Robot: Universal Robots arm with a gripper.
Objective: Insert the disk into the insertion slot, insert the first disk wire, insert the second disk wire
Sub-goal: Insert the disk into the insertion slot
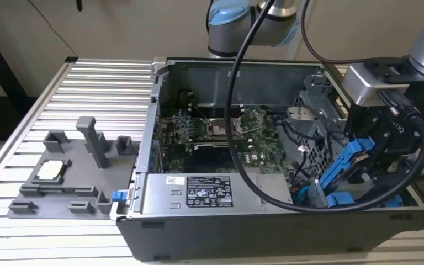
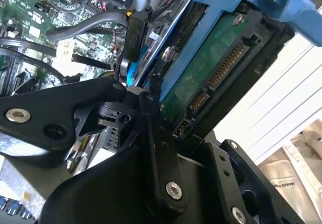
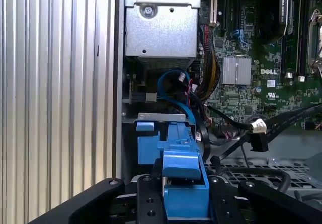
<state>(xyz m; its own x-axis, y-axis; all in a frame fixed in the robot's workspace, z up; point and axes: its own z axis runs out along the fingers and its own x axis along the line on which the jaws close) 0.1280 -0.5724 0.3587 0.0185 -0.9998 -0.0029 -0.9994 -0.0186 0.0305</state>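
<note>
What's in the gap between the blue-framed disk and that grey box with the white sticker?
In the first wrist view, a looping blue cable and a bundle of wires lie between the disk and the grey box.

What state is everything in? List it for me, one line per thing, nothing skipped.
computer case: lying on its side, open, side panel off.
tool: shut on the disk.
disk: held tilted, lower end inside the computer case, not seated, connectors bare with no wire attached.
loose wire: end hanging free, plugged into nothing.
grey fixture: holding one small pale part.
</note>
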